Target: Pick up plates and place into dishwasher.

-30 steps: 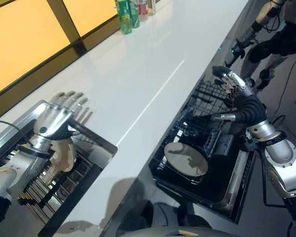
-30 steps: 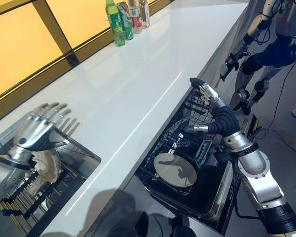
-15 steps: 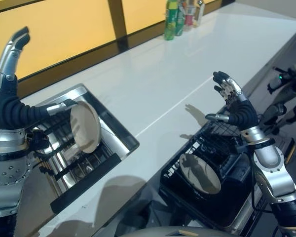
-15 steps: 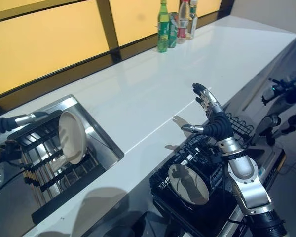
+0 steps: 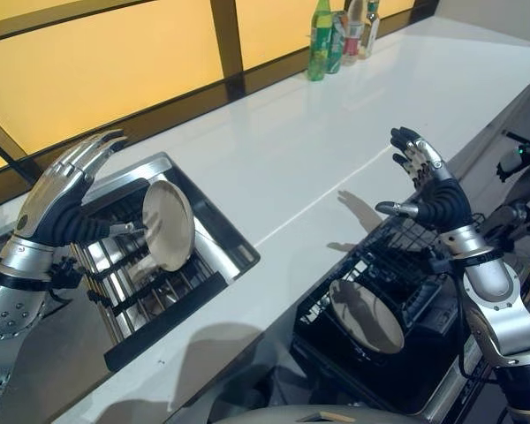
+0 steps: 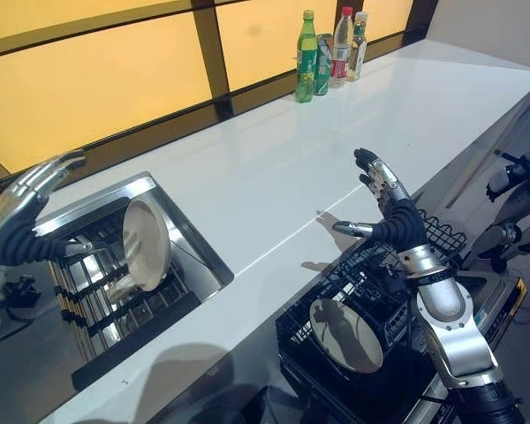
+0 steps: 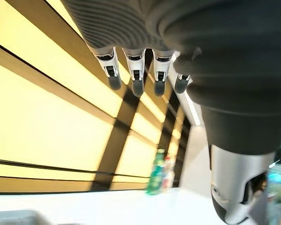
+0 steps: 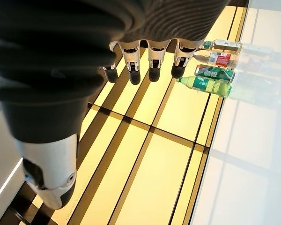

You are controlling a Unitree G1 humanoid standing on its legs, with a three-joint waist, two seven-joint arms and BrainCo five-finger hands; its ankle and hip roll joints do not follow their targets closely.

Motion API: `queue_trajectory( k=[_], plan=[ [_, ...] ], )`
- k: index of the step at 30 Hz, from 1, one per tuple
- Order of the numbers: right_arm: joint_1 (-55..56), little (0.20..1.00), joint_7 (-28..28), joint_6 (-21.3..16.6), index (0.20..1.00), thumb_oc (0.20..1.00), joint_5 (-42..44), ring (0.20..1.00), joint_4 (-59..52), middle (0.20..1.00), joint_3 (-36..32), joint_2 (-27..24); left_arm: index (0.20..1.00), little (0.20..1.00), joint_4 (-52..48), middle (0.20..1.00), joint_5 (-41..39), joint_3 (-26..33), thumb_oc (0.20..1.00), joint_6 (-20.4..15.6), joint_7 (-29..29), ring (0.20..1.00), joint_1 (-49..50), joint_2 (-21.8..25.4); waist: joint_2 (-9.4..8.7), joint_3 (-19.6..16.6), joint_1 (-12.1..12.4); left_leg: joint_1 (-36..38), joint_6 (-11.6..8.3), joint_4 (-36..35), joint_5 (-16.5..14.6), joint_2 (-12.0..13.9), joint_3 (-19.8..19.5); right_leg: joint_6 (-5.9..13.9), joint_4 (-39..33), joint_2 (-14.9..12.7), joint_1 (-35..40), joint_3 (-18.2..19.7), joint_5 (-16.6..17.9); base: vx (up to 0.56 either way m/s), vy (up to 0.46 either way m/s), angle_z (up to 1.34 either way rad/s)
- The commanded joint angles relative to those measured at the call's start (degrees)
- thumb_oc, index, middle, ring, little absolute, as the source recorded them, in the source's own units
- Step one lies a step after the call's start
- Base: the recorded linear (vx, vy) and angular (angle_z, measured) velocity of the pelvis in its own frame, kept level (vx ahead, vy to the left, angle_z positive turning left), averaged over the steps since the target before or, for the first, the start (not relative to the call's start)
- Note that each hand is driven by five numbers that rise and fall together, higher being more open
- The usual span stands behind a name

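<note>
1 cream plate (image 5: 168, 224) stands on edge in the sink rack (image 5: 155, 291); another (image 5: 366, 314) apparently leans in the dishwasher basket (image 5: 336, 344).

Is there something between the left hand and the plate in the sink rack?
Nothing visible is. The left hand, open, is raised just beside the plate, which stands on edge in the sink rack.
</note>
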Motion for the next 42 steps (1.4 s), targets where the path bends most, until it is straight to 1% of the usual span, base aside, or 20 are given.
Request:
queue_trajectory(
  k=[1,4,8,11,13,16,18,20,22,25,26,27,29,30,34,36,38,39,40,42],
  plan=[
    [-1.6,1.0,0.3,-3.2,1.0,1.0,1.5,1.0,-1.7,1.0,0.9,-3.6,1.0,1.0,3.7,1.0,6.2,-1.7,1.0,-0.7,7.6,1.0,1.3,5.7,-1.07,-1.8,-0.8,-5.8,-1.14,2.9,1.8,0.9,-0.2,3.64,5.5,-3.5,-1.9,-1.2,-3.2,0.03,0.114,0.0],
    [-2.2,1.0,0.6,-3.6,1.0,1.0,2.2,1.0,-1.0,1.0,1.7,-5.0,1.0,1.0,7.2,1.0,11.8,-4.6,1.0,0.7,12.6,1.0,-0.1,7.6,-1.11,-0.7,-1.5,-6.8,-0.94,4.0,1.4,0.8,0.6,3.96,6.2,-3.9,-3.2,-0.5,-3.0,0.0,0.121,-0.03],
    [-4.0,1.0,0.3,-4.9,1.0,1.0,2.4,1.0,0.2,1.0,3.2,-6.2,1.0,1.0,11.4,1.0,15.4,-9.6,1.0,3.1,19.0,1.0,-3.7,9.7,-1.54,1.0,-2.1,-9.0,-0.61,5.3,1.3,0.4,1.3,4.34,6.8,-4.0,-5.5,0.5,-2.3,-0.06,0.086,-0.1],
    [-5.8,1.0,-0.7,-5.7,1.0,1.0,2.3,1.0,0.3,1.0,4.5,-6.6,1.0,1.0,14.5,1.0,19.1,-12.4,1.0,4.6,25.9,1.0,-6.9,11.5,-2.29,2.8,-2.5,-10.5,-0.26,5.8,1.1,0.1,1.8,4.72,6.6,-4.0,-6.9,1.4,-1.8,-0.08,0.039,-0.07],
    [-7.3,1.0,-1.6,-6.2,1.0,1.0,1.8,1.0,0.6,1.0,5.4,-6.4,1.0,1.0,15.8,1.0,21.0,-14.3,1.0,5.7,29.2,1.0,-9.4,12.7,-2.8,4.1,-2.6,-11.8,-0.08,6.3,1.1,0.0,2.1,4.91,6.7,-4.0,-8.0,1.7,-1.4,-0.12,0.006,-0.08],
    [-9.5,1.0,-3.3,-6.9,1.0,1.0,1.0,1.0,1.0,1.0,6.8,-6.0,1.0,1.0,17.1,1.0,23.6,-17.5,1.0,8.6,33.6,1.0,-13.7,14.5,-3.76,6.5,-2.9,-14.0,0.19,7.3,1.1,-0.2,2.2,5.27,7.0,-4.0,-9.8,2.3,-0.7,-0.13,-0.015,-0.06],
    [-10.8,1.0,-4.2,-6.8,1.0,1.0,0.6,1.0,1.1,1.0,7.5,-5.8,1.0,1.0,18.5,1.0,23.9,-19.6,1.0,10.0,35.0,1.0,-16.5,15.6,-4.16,7.5,-3.0,-15.2,0.28,8.0,1.1,-0.1,2.4,5.43,7.1,-4.1,-10.7,2.5,-0.3,-0.11,-0.02,-0.07],
    [-12.8,1.0,-5.0,-7.0,1.0,1.0,0.0,1.0,1.3,1.0,8.5,-5.6,1.0,1.0,21.0,1.0,24.6,-22.4,1.0,12.2,38.0,1.0,-20.2,16.5,-4.75,9.1,-3.6,-16.6,0.43,8.6,1.1,0.0,2.7,5.63,7.0,-4.0,-11.8,3.0,0.4,-0.13,-0.007,-0.05],
    [-13.8,1.0,-5.5,-7.1,1.0,1.0,-0.2,1.0,1.3,1.0,8.8,-5.4,1.0,1.0,22.5,1.0,25.7,-24.2,1.0,14.7,41.2,1.0,-22.9,17.2,-5.2,9.9,-4.1,-17.5,0.56,8.7,1.2,0.1,3.0,5.8,6.9,-3.9,-12.5,3.4,0.9,-0.1,0.002,-0.05],
    [-15.7,1.0,-6.3,-7.3,1.0,1.0,-0.5,1.0,1.5,1.0,9.7,-5.0,1.0,1.0,26.1,1.0,28.4,-27.0,1.0,20.1,47.4,1.0,-28.4,18.8,-6.03,11.4,-4.7,-18.8,0.64,8.9,1.3,0.4,3.5,6.0,6.7,-3.9,-13.7,3.8,1.6,-0.09,-0.003,-0.12],
    [-16.1,1.0,-6.3,-7.5,1.0,1.0,-0.6,1.0,1.7,1.0,9.8,-4.8,1.0,1.0,27.1,1.0,28.8,-27.9,1.0,21.1,48.9,1.0,-30.0,19.2,-6.26,11.7,-4.8,-19.1,0.68,9.0,1.3,0.5,3.6,6.03,6.6,-3.9,-14.0,3.9,1.8,-0.07,-0.003,-0.05],
    [-16.4,1.0,-6.4,-7.5,1.0,1.0,-0.7,1.0,1.7,1.0,9.9,-4.7,1.0,1.0,27.4,1.0,28.9,-28.4,1.0,21.8,49.6,1.0,-31.0,19.4,-6.42,11.9,-5.0,-19.4,0.7,8.9,1.3,0.6,3.8,6.03,6.5,-3.9,-14.2,4.0,1.9,-0.07,-0.008,-0.08],
    [-17.4,1.0,-6.8,-7.7,1.0,1.0,-0.8,1.0,1.5,1.0,10.2,-4.3,1.0,1.0,27.8,1.0,28.9,-30.2,1.0,25.1,50.9,1.0,-34.9,20.1,-6.92,12.6,-5.2,-20.1,0.73,8.6,1.4,0.8,4.0,6.13,6.2,-3.9,-14.8,4.0,2.3,-0.08,-0.012,-0.06],
    [-17.8,1.0,-6.9,-7.5,1.0,1.0,-0.9,1.0,1.4,1.0,10.3,-4.1,1.0,1.0,28.1,1.0,28.8,-31.1,1.0,25.7,50.8,1.0,-36.3,20.1,-7.01,12.8,-5.3,-20.2,0.75,8.5,1.5,0.8,4.1,6.13,6.2,-3.9,-15.0,4.1,2.4,-0.06,0.002,-0.05],
    [-19.2,1.0,-6.7,-6.8,1.0,1.0,-1.5,1.0,1.2,1.0,10.0,-3.7,1.0,1.0,27.1,1.0,29.9,-34.9,1.0,25.2,46.8,1.0,-40.6,20.9,-6.84,13.9,-5.6,-21.1,0.74,8.6,1.6,0.8,4.2,6.13,6.6,-4.1,-16.0,4.1,2.6,-0.05,0.025,-0.02],
    [-19.8,1.0,-6.4,-6.2,1.0,1.0,-1.7,1.0,1.1,1.0,9.8,-3.7,1.0,1.0,26.4,1.0,30.3,-36.2,1.0,22.6,43.3,1.0,-41.5,21.0,-6.43,14.2,-5.7,-21.2,0.75,8.6,1.7,0.7,4.3,6.11,6.8,-4.3,-16.3,4.1,2.6,-0.02,0.063,-0.01],
    [-20.0,1.0,-5.6,-6.0,1.0,1.0,-1.8,1.0,1.3,1.0,9.4,-4.0,1.0,1.0,25.1,1.0,30.1,-37.4,1.0,20.9,40.2,1.0,-41.4,21.4,-5.84,14.4,-5.9,-21.1,0.76,8.6,1.7,0.6,4.3,6.17,7.0,-4.5,-16.6,4.3,2.6,0.0,0.094,-0.02],
    [-20.1,1.0,-5.5,-5.7,1.0,1.0,-1.8,1.0,1.2,1.0,9.4,-4.3,1.0,1.0,24.7,1.0,29.6,-37.8,1.0,19.5,38.9,1.0,-41.2,21.4,-5.5,14.5,-6.0,-21.0,0.79,8.5,1.7,0.6,4.4,6.22,7.1,-4.6,-16.7,4.4,2.6,0.0,0.1,-0.03],
    [-20.0,1.0,-5.3,-5.7,1.0,1.0,-1.9,1.0,1.3,1.0,9.3,-4.5,1.0,1.0,24.5,1.0,29.7,-38.0,1.0,17.2,37.4,1.0,-40.7,21.6,-5.12,14.6,-6.0,-20.9,0.84,8.5,1.7,0.5,4.5,6.22,7.1,-4.7,-16.6,4.4,2.5,0.01,0.091,-0.03],
    [-19.9,1.0,-4.6,-5.7,1.0,1.0,-1.9,1.0,1.5,1.0,8.8,-4.9,1.0,1.0,23.6,1.0,29.8,-38.0,1.0,14.6,35.3,1.0,-39.3,22.1,-4.48,14.6,-6.0,-20.6,0.9,8.3,1.7,0.3,4.5,6.25,7.1,-4.9,-16.6,4.5,2.5,0.01,0.078,-0.02]
  ],
)
